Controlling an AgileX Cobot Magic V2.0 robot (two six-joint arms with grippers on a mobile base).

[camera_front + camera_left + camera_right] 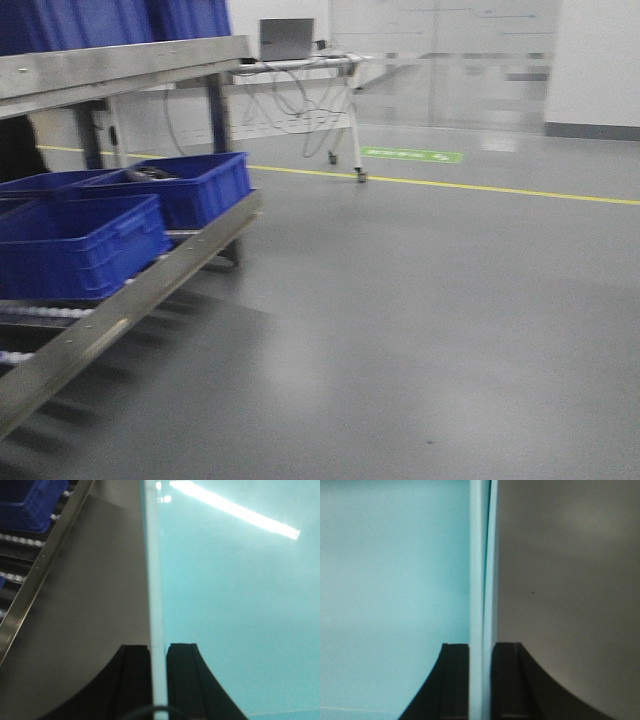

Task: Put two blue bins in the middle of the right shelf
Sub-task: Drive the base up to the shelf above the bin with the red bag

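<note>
Clamped on thin walls of pale cyan bin [240, 605]: left hand [159, 680] and right hand [481, 680], above smooth grey floor [420, 320]. At left, metal roller shelf [130, 302] with dark blue crates [80, 245]; yellow floor line [480, 187] beyond.

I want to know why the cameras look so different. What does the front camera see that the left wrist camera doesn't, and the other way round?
Only the front view shows a laptop on a table, a yellow line and a green mark.
Only the left wrist view shows a pale bin clamped in the left gripper, with a glare on it.
Both show the grey floor, the metal shelf and dark blue bins.
</note>
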